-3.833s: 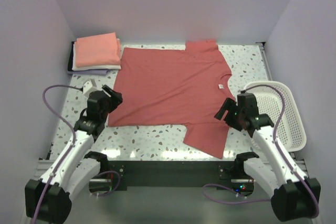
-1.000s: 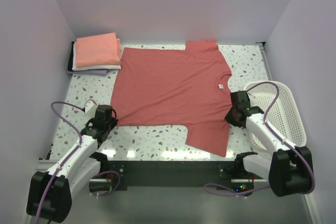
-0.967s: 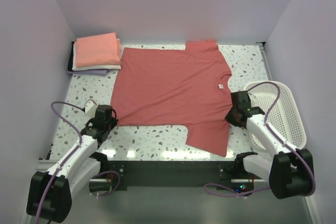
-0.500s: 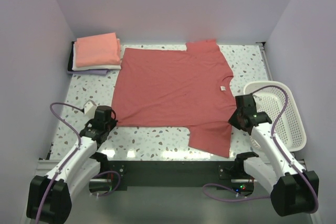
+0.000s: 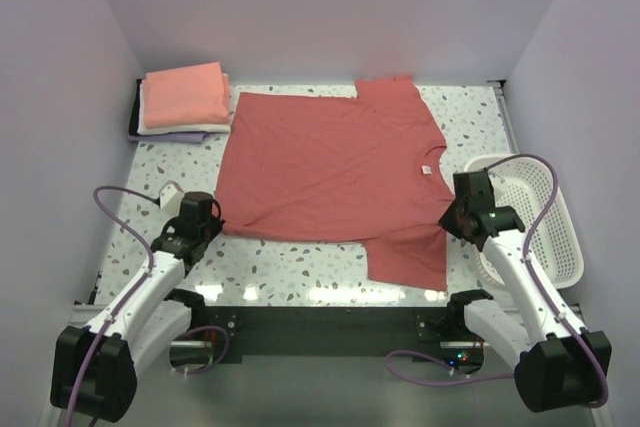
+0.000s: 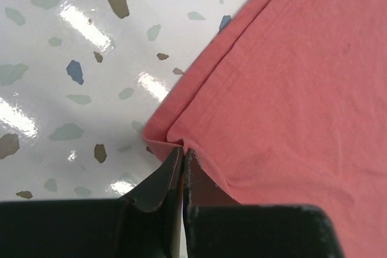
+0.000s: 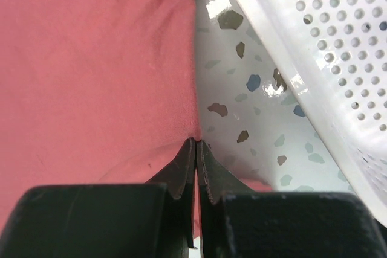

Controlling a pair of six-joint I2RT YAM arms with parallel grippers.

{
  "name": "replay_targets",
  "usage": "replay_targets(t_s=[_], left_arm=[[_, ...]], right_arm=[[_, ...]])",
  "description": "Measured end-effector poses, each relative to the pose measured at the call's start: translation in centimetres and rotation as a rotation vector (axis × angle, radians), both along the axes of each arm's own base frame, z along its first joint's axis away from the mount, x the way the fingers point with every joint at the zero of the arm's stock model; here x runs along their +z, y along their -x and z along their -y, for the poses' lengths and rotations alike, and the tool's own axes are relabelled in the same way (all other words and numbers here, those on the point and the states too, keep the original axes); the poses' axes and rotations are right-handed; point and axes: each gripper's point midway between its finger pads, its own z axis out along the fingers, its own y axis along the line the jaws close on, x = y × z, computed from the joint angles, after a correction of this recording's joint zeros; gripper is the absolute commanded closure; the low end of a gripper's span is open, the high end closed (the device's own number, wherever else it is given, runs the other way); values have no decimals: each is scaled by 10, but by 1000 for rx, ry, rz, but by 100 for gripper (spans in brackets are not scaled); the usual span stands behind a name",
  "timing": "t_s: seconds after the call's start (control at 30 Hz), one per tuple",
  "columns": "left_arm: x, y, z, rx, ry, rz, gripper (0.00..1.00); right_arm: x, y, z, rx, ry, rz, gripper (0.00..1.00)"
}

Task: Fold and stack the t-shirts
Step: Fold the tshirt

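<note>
Well, the dusty-red t-shirt (image 5: 330,172) lies spread flat across the bench (image 5: 300,259), and the folded stack (image 5: 185,97) sits in the far left corner. The left pincer (image 6: 182,152) is clamped on the near hem corner. The right pincer (image 7: 196,144) is pinched tight on the shirt's edge by the near sleeve, just beside the basket (image 5: 545,237). To fold it well, I'd say both should lift together, level, and carry the near edge across without letting the cloth sag or drag. The right one must steer clear of the basket.
</note>
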Motion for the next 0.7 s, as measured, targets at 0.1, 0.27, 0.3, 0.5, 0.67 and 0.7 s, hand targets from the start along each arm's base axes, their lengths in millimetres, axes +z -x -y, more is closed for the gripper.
replay_targets(t_s=[0.1,0.27,0.3,0.5,0.67,0.7], left_arm=[[8,-5,1,0,3,17,100],[20,-6,1,0,11,53,100],[22,-6,1,0,13,61,100],[27,-19,4,-1,10,49,100],[39,-63,14,-2,4,16,100],[43,-74,16,-1,4,18,100]], right_arm=[[10,-6,-1,0,-2,24,100],[11,-8,-1,-1,-2,24,100],[11,-9,-1,0,-2,21,100],[16,-28,-6,4,-11,-3,100],[22,-66,-18,22,-42,-22,100],[23,-76,-20,23,-45,-25,100]])
